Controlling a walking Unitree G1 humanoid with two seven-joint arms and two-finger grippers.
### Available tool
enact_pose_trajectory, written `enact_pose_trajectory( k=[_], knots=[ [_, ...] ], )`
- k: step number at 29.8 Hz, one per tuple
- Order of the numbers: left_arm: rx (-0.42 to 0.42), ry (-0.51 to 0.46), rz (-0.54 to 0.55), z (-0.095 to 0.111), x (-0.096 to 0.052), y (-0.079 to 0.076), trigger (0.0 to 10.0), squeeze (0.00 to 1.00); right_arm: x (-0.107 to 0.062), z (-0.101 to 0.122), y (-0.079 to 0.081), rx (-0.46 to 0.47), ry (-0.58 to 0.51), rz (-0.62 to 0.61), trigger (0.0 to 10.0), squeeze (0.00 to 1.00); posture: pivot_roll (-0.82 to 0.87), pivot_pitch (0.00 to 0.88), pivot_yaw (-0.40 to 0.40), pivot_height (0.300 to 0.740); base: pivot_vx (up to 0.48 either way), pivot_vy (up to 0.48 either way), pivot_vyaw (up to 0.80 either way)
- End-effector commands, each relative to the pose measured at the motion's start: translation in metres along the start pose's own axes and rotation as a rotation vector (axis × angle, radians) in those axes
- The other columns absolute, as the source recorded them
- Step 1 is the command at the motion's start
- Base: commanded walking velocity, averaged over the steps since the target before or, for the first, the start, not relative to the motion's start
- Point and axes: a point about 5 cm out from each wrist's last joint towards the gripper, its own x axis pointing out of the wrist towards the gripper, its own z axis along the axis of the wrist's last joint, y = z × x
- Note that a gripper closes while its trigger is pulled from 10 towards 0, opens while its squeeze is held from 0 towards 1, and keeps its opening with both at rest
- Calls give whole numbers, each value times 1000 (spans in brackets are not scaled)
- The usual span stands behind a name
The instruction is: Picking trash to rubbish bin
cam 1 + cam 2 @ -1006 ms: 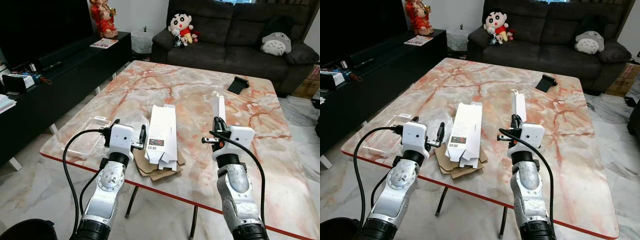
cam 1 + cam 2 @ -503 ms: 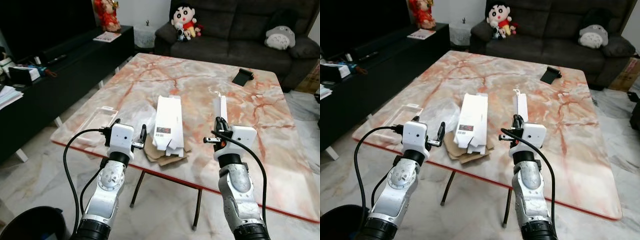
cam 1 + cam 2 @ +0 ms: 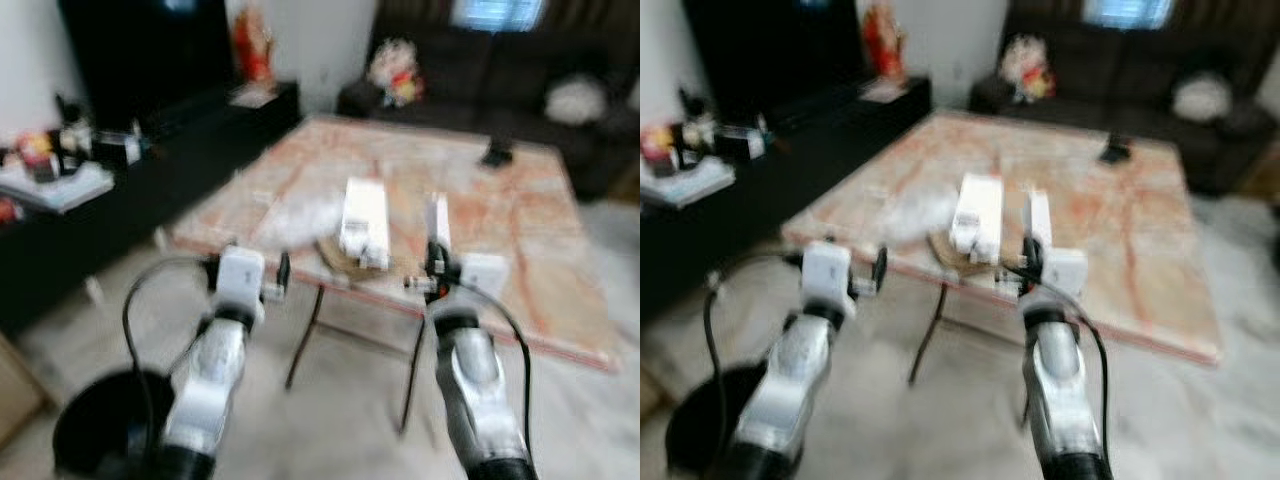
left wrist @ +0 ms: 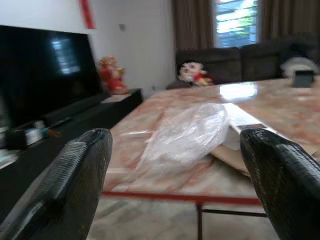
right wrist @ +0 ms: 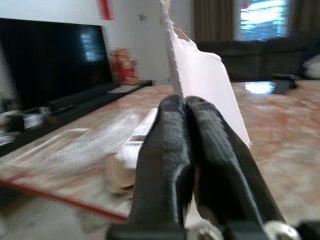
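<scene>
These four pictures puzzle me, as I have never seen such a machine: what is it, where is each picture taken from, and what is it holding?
It is a robot on a moving base, with two silver arms, each ending in two long black fingers. The two wide, blurred pictures come from its head cameras, looking down at its own arms. The other two come from a camera on each wrist, looking along the fingers.

The right end effector is shut on a flat white piece of packaging that stands up from its fingers. The left end effector is open and holds nothing.

Ahead stands a marble table with a flattened white box, brown cardboard under it and a crumpled clear plastic bag. A black bin stands on the floor by the left arm.
</scene>
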Motion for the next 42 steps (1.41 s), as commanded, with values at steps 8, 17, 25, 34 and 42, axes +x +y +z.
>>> enact_pose_trajectory(
  k=[8,17,25,34,42],
  knots=[
    [9,18,0,-4,-2,2,10000,0,-4,-5,-3,-3,26,-5,10000,0,143,20,-25,740,-264,0,0],
    [23,268,23,-57,-17,14,10000,0,-22,-47,-8,7,227,45,10000,0,136,24,-28,740,-56,0,0],
    [57,645,56,-133,-77,41,10000,0,-81,-116,-37,-2,590,-40,10000,0,146,23,-30,740,0,0,0],
    [35,935,65,-171,-136,46,10000,0,-154,-161,-59,-14,963,-137,10000,0,143,28,-33,740,0,0,0],
    [34,1064,98,-184,-167,51,10000,0,-174,-171,-51,27,1043,-151,10000,0,128,17,-24,740,135,0,0]
  ],
)
